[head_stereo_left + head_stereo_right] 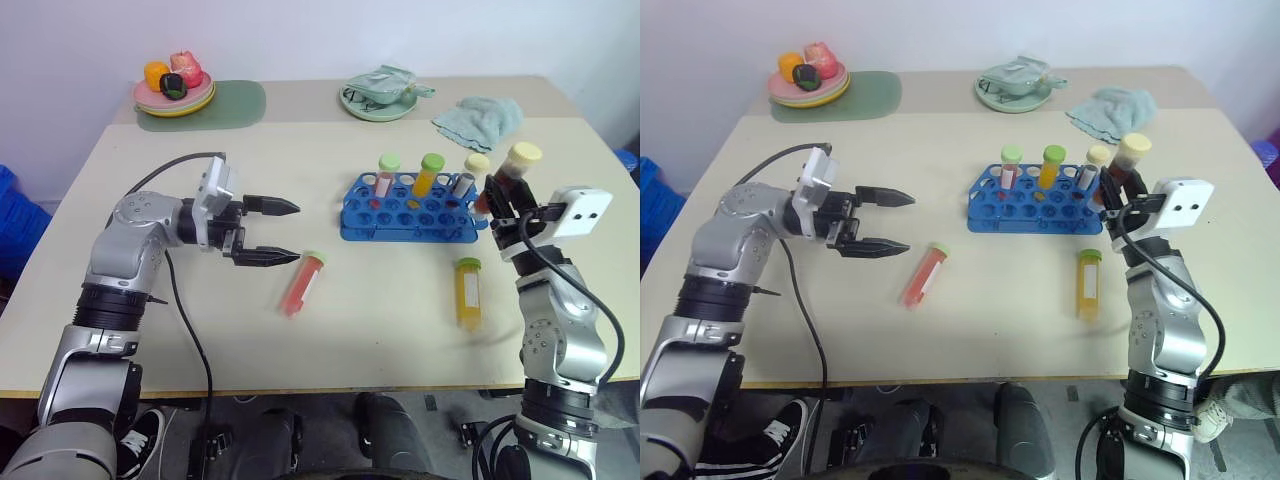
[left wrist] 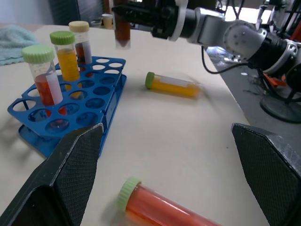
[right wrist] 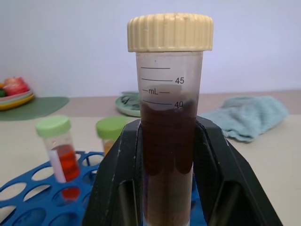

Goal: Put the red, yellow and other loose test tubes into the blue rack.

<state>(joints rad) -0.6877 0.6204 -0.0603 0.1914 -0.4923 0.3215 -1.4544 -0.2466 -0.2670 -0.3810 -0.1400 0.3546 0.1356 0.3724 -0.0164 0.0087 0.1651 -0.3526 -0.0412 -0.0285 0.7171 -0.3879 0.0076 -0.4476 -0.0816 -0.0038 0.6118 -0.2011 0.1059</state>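
Left arm comes in from the left side, bent at the elbow, forearm running roughly level and pointing across toward the robot's right. The left gripper (image 1: 272, 231) hangs above the worktop with its two black fingers spread wide apart, one above the other, nothing between them.

Right arm stands up pretty steeply from the near right edge, wrist cocked so the right gripper (image 1: 503, 203) aims forward and slightly upward. Its fingers (image 3: 214, 165) are clamped tight on either side of a brown tube (image 3: 167, 141) with a cream cap, gripping it around the middle and holding it upright.
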